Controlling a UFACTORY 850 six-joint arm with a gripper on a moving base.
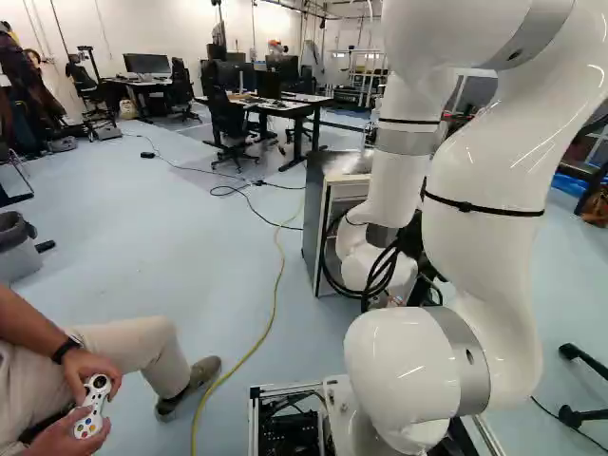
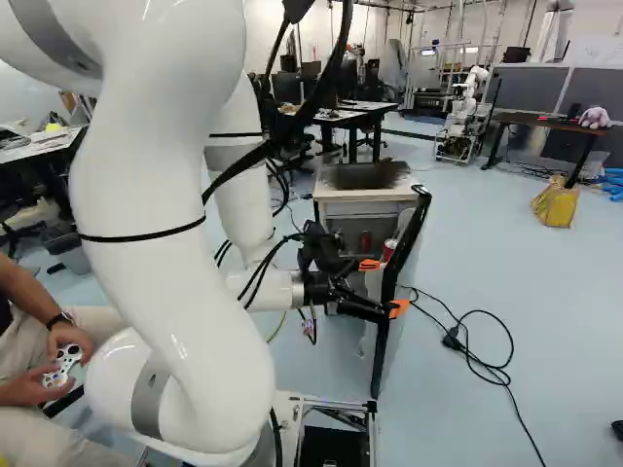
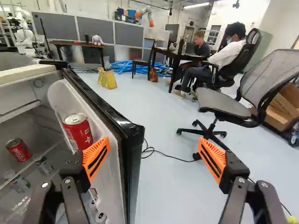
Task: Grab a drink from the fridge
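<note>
Fingers [image 3: 234,171] of the gripper [image 3: 154,144] wide apart, gripping nothing; fridge door [image 3: 134,156] between.
One orange pad [image 3: 96,157] lies on the door's inner side, the other outside: placement likely suits widening access. The nearer red soda can [image 3: 78,132] stands upright behind the door rail [image 3: 64,131], which retains it; long axis roughly vertical, top end up. A second red can [image 3: 19,150] sits inside the fridge [image 2: 362,208].

The arm [image 1: 489,180] is glossy white, thick and rounded, at the right of the left base view. Grey bands [image 1: 404,142] ring it, with thin black straps [image 1: 465,206] and looping black cables [image 1: 381,270]. The black claw [image 2: 384,286] has slotted orange pads [image 3: 101,150] and silvery screws [image 3: 67,181].
</note>
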